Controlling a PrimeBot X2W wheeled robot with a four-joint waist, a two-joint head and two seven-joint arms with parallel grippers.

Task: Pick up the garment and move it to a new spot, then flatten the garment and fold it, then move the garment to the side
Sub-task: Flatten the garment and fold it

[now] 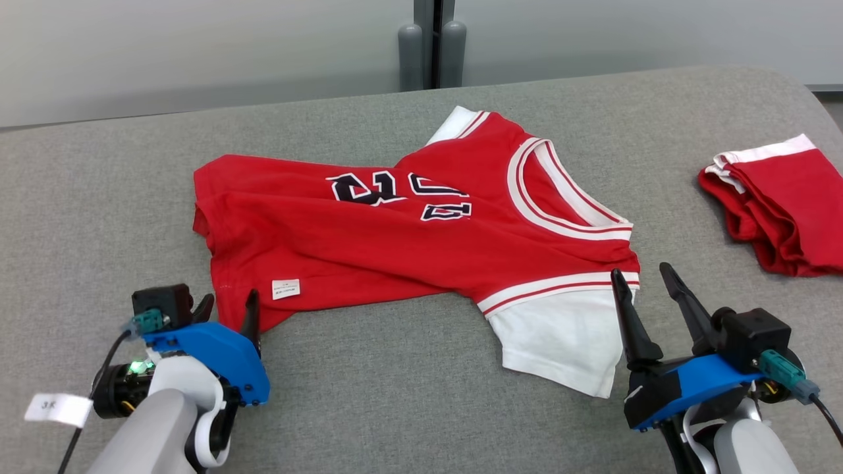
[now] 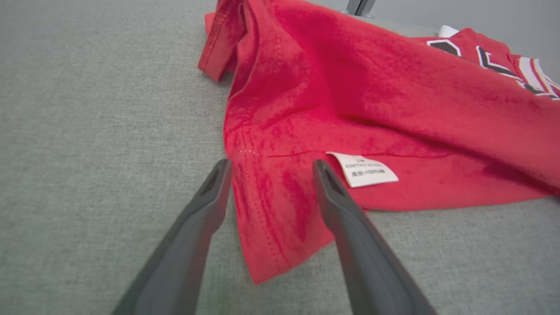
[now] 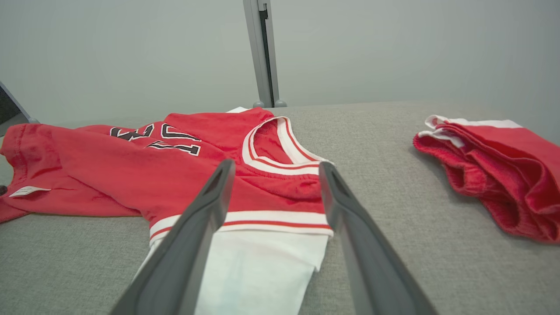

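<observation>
The garment (image 1: 395, 224) is a red jersey with white sleeves, white-striped collar and dark numbers, lying crumpled across the grey surface. My left gripper (image 1: 227, 309) is open at the jersey's near-left hem corner; in the left wrist view the gripper (image 2: 270, 168) straddles that red corner (image 2: 271, 210) beside a white care label (image 2: 363, 169), with nothing clamped. My right gripper (image 1: 642, 280) is open just right of the near white sleeve (image 1: 560, 336); in the right wrist view that gripper (image 3: 275, 168) frames the collar (image 3: 280, 162) and sleeve (image 3: 262, 262) without holding them.
A second red garment with white trim (image 1: 780, 210) lies bunched at the right edge, also seen as the red bundle (image 3: 494, 170). The grey padded table (image 1: 395, 395) has bare room in front and to the left. A wall with a grey post (image 1: 428, 46) stands behind.
</observation>
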